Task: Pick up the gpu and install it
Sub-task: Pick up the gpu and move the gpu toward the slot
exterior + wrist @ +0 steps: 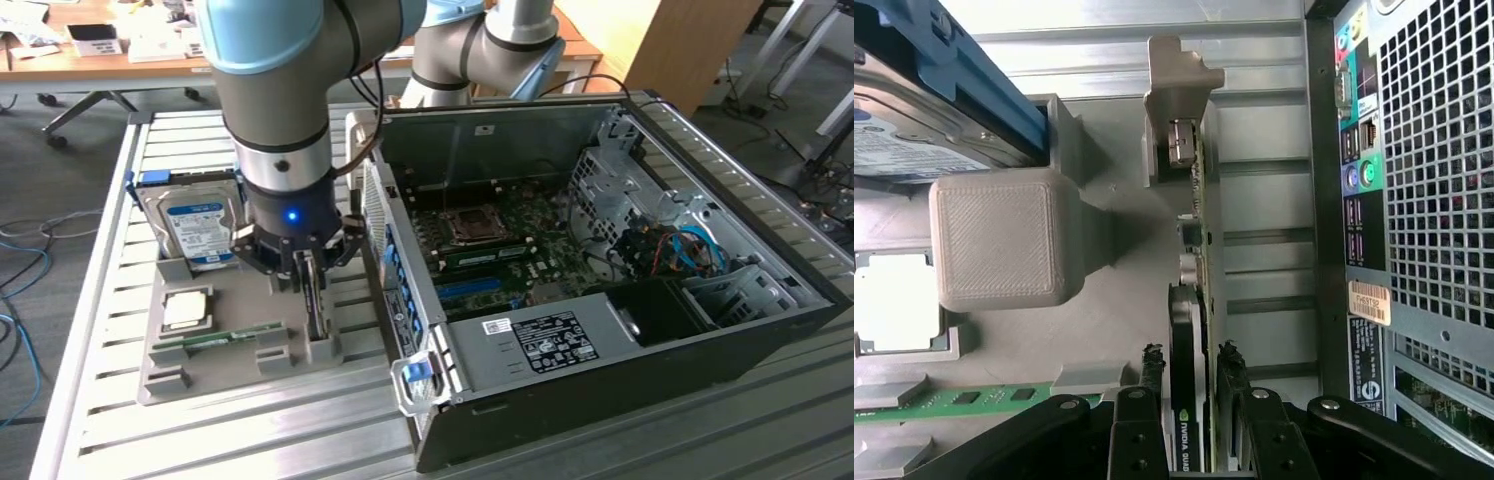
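- Gripper (1189, 355) jaws part-closed, straddling the gpu (1189, 300) at one end.
- Gpu stands on edge in a slot along the gray tray's (200, 375) edge nearest the computer case (747, 330).
- Hard drive (194, 225) stands upright at a tray corner away from the case.
- Memory stick (220, 338) stands on its long edge and processor (187, 308) lies flat near the tray's opposite edge.
- Case open, just beside the tray on the slatted table (267, 440).

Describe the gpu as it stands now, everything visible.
The gpu is a thin dark card with a green board edge, a black cooler bearing an NVIDIA label, and a metal piece at one end. It stands upright on its edge in a slot of the grey tray, beside the open computer case. The end effector is part open around it, with one finger on each side.
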### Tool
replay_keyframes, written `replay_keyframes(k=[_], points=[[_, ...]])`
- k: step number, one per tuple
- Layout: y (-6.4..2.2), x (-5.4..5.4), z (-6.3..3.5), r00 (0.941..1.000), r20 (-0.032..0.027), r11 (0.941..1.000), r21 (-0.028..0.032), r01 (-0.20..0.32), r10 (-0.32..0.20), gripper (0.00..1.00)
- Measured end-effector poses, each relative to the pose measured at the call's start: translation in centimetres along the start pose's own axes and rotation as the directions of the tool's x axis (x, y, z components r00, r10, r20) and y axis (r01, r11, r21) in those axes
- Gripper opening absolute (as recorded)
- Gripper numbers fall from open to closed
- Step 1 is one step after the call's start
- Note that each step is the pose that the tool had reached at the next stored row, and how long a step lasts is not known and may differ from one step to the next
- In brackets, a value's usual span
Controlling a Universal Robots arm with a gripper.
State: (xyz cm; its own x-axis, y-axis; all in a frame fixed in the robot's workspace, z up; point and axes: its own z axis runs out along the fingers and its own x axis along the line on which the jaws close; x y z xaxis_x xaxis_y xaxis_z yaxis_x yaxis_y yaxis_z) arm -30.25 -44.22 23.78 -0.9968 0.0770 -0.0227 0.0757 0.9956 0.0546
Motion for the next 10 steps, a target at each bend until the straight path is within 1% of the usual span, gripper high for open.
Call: replay_keyframes(k=[10], points=[[0.32,0.04,0.73,1.0,0.0,1.0,0.0001,0.0,0.0,0.36]])
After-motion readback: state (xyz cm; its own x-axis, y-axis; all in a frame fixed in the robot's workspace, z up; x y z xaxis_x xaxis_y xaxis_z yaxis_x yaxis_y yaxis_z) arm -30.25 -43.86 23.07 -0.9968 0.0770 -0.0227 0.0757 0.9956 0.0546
